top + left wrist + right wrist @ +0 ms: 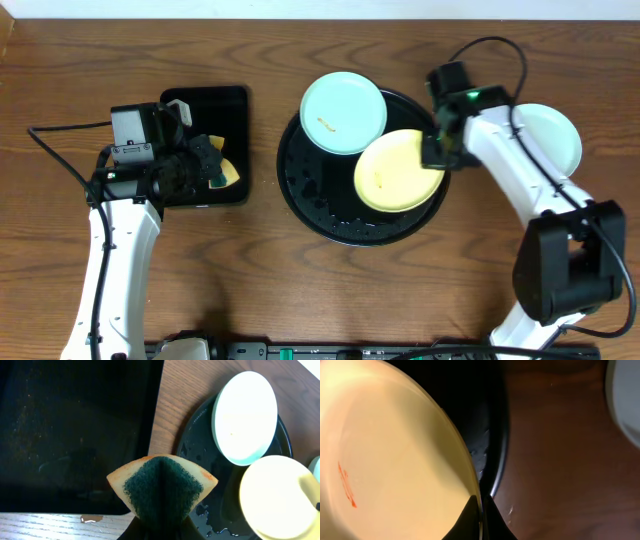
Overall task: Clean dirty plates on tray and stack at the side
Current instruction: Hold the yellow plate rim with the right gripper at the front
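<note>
The round black tray [312,192] sits mid-table, wet with droplets. A pale mint-blue plate [343,112] with a small brown smudge rests on its upper left. The pale yellow plate [398,172] lies tilted on the tray's right side, and my right gripper [438,150] is shut on its right rim. In the right wrist view the fingers [470,515] pinch the yellow plate [395,460], which has a reddish smear. A second mint plate [550,135] lies on the table at the right. My left gripper [205,165] is shut on a folded yellow-and-green sponge [162,487].
A smaller rectangular black tray [205,120] lies under the left gripper and sponge. A brown spot [91,518] marks the wood beside it. Cables run along the table's left side and near the right arm's base [570,270].
</note>
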